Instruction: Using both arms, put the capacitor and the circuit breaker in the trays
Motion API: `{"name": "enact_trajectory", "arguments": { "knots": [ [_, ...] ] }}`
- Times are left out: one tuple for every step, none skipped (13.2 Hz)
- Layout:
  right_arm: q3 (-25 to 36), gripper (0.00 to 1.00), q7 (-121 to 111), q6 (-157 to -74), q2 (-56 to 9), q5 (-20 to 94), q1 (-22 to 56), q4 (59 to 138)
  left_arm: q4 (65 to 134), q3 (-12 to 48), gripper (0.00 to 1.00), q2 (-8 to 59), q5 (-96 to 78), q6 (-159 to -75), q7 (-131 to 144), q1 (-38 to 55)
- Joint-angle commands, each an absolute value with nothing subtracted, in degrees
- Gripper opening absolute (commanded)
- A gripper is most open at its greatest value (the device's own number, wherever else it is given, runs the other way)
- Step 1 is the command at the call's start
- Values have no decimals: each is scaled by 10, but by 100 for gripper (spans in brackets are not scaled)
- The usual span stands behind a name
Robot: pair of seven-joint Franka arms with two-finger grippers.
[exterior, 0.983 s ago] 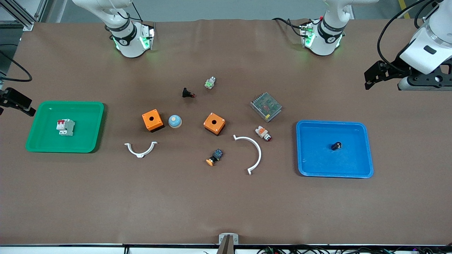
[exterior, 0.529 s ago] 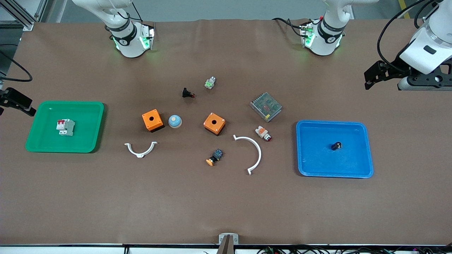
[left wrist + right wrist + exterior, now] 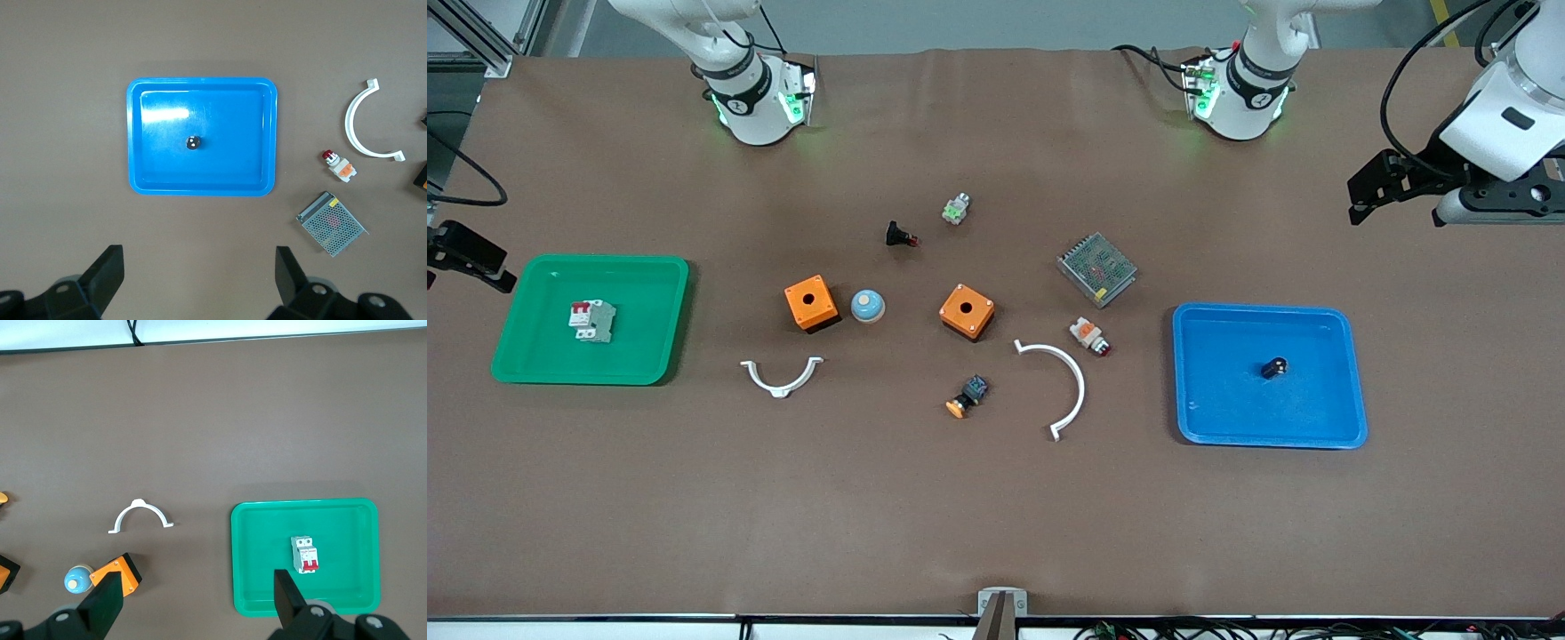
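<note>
The capacitor [image 3: 1274, 366] lies in the blue tray [image 3: 1325, 427] at the left arm's end of the table; it also shows in the left wrist view [image 3: 193, 142]. The circuit breaker [image 3: 592, 320] lies in the green tray [image 3: 649, 356] at the right arm's end; it also shows in the right wrist view [image 3: 305, 554]. My left gripper [image 3: 1374, 187] [image 3: 200, 267] hangs open and empty, high over the table beside the blue tray. My right gripper [image 3: 467, 256] is open and empty, high over the table beside the green tray [image 3: 200, 590].
Between the trays lie two orange boxes [image 3: 811, 303] [image 3: 967, 311], a blue dome [image 3: 867, 306], two white curved brackets [image 3: 781, 378] [image 3: 1063, 387], a mesh-covered module [image 3: 1096, 268] and several small push-button parts [image 3: 1090, 335] [image 3: 967, 396] [image 3: 900, 236] [image 3: 956, 209].
The left arm has barely moved. Nothing else has moved.
</note>
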State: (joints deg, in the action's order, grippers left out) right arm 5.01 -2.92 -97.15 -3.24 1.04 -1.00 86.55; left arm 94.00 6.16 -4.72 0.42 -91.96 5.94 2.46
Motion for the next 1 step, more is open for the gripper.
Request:
{"name": "enact_trajectory", "arguments": {
  "knots": [
    [50, 100, -31, -961, -39, 13, -11, 850, 924, 60, 100, -40, 4, -906, 57, 25]
  ]
}}
